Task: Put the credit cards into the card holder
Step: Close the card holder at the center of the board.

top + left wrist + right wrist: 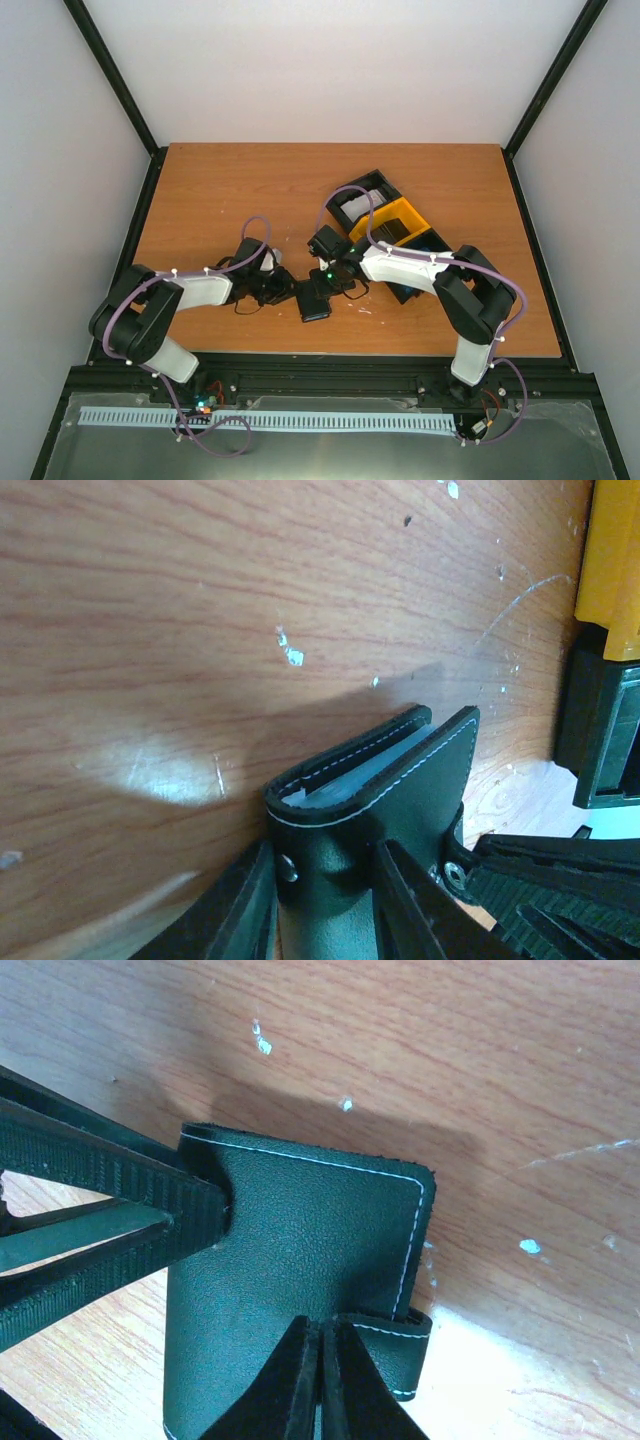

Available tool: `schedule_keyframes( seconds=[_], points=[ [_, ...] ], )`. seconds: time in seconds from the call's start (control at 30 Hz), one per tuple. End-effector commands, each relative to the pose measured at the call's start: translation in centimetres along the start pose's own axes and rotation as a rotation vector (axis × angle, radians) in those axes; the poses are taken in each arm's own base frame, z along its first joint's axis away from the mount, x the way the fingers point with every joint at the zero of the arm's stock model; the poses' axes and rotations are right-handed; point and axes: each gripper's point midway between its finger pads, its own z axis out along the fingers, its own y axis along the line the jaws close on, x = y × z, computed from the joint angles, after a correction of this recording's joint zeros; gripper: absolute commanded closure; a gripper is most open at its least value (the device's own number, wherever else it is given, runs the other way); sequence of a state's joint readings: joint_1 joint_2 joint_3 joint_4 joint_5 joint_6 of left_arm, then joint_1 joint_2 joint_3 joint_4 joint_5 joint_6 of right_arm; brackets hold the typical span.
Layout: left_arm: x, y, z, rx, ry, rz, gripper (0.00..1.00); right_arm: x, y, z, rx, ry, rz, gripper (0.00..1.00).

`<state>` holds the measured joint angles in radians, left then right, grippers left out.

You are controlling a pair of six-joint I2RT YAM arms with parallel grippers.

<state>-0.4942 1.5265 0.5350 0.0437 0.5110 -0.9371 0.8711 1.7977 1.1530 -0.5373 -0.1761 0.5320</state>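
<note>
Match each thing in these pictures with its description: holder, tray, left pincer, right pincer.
Things:
1. holder
2. tray
3. left pincer
4. right pincer

Descriptions:
A. has a yellow middle section
B. fingers pressed together
C. black, with white stitching along its edges
D. grips the holder between its fingers

Pairs: 1-C, 2-A, 3-D, 4-B
</note>
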Motion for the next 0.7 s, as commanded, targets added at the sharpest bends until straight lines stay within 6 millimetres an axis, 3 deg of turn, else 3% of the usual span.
schedule_keyframes(
  seconds=[0.0,0.67],
  points=[
    [0.4,1.5,0.5,-0.074,0.012,-0.002,0.72,-0.1,0.4,0.0,-0.017,0.010,-0.025,0.97],
    [0.5,1.3,0.6,-0.062,0.025,0.006,0.74,1.4,1.9,2.0,-0.115,0.082,0.002,0.94]
  ],
)
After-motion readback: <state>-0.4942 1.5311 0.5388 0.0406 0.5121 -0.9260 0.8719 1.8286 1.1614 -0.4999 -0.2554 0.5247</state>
